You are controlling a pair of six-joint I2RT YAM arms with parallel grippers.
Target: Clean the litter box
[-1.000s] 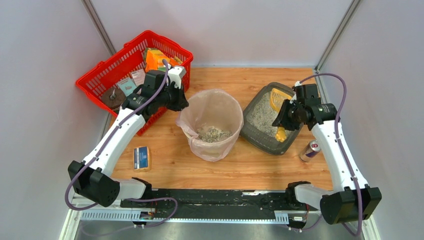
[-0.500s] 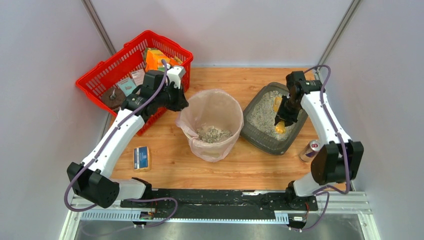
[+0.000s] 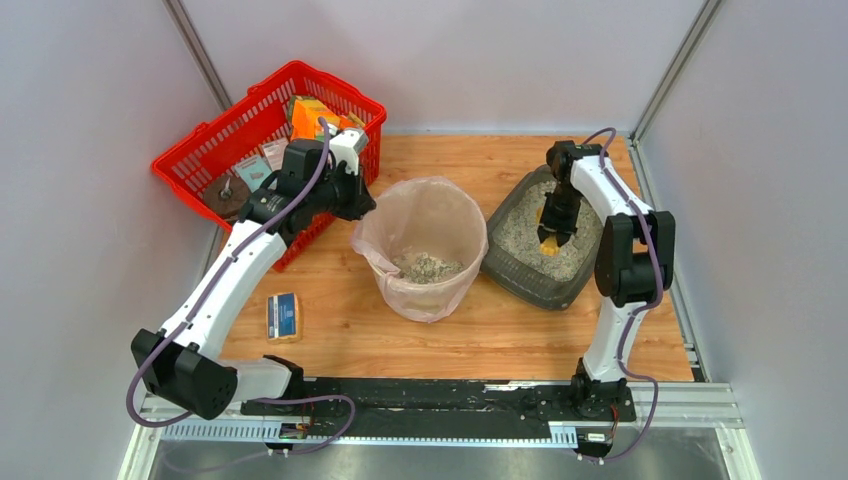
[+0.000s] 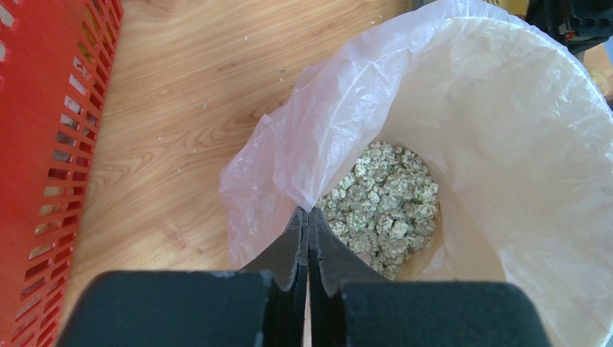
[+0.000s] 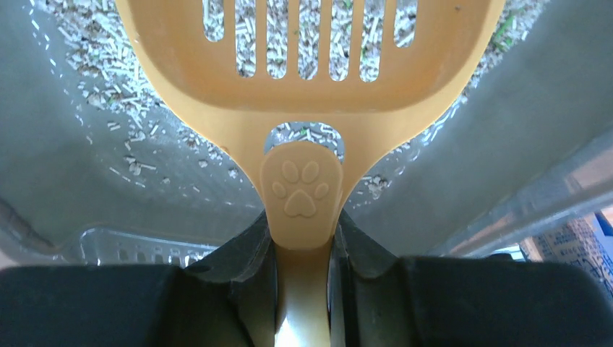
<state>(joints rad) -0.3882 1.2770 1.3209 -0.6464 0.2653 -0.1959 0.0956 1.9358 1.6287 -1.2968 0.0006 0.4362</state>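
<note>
Right wrist: your right fingers [image 5: 238, 253] grip the yellow scoop [image 5: 303, 87] over the litter box [image 5: 65, 166]; left fingers [image 4: 293, 246] pressed together at the bin bag [image 4: 347, 116].

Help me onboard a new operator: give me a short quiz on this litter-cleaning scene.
1. True or false: the right gripper grips the yellow scoop over the litter box.
2. What lies in the lined bin? A) litter clumps B) cans C) nothing
3. Fill in: the left gripper has its jaws ____.
Key: 1 true; 2 A; 3 shut.
</note>
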